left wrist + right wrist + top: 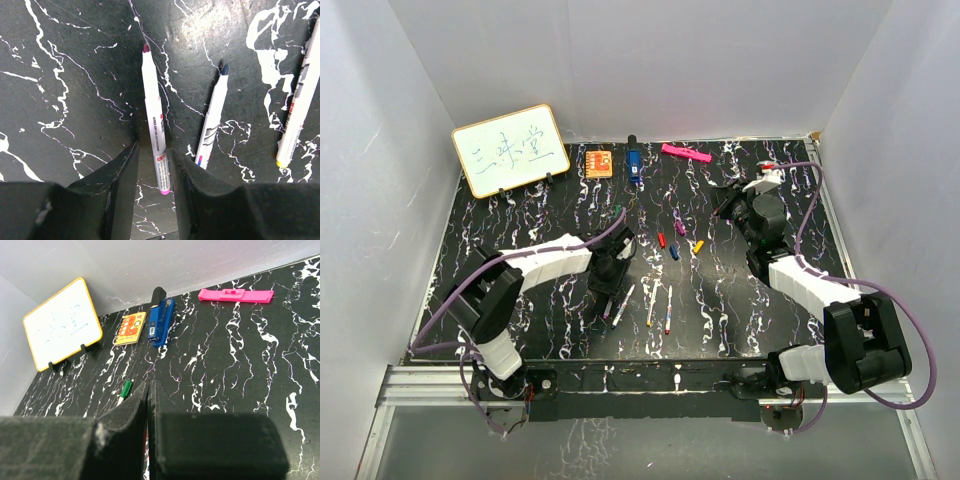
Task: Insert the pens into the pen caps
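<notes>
left wrist view: the yellow-ended pen is cut off at the right edge. top view: the caps, lying between the two arms, are too small for every colour to be read. right wrist view: a green-tipped pen is partly hidden behind the right gripper, fingers pressed together. the left gripper stands apart, straddling the rear half of the magenta pen on the table; contact unclear. the dark-tipped pen lies just right.
</notes>
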Robot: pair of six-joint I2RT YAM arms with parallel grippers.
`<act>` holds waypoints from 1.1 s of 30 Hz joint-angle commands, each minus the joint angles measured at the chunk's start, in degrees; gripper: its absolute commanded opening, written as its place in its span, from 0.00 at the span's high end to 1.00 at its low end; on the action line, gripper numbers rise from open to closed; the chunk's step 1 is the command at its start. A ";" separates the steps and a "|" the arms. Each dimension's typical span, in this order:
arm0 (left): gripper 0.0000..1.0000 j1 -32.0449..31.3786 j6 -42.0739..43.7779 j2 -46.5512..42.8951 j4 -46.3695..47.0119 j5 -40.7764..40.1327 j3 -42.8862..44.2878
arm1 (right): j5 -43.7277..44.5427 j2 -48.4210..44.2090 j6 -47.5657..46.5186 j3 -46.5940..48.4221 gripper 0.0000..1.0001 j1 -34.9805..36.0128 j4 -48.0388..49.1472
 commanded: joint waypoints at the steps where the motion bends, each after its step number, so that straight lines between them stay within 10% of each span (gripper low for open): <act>1: 0.69 -0.35 0.58 0.99 -2.63 -0.75 2.67 | -2.33 0.03 -1.26 0.36 1.00 -0.14 3.70; 12: 0.70 -0.35 0.52 2.47 -2.16 -0.11 2.48 | -3.10 0.67 -1.65 0.57 0.77 -0.19 3.97; 18: 0.82 -0.37 0.63 4.39 -2.66 0.24 3.02 | -2.04 0.61 -1.54 0.52 1.00 -0.17 3.63; 33: 1.00 -0.44 1.38 9.74 -0.33 1.93 1.71 | -2.89 1.72 -1.71 1.68 1.00 -0.22 1.41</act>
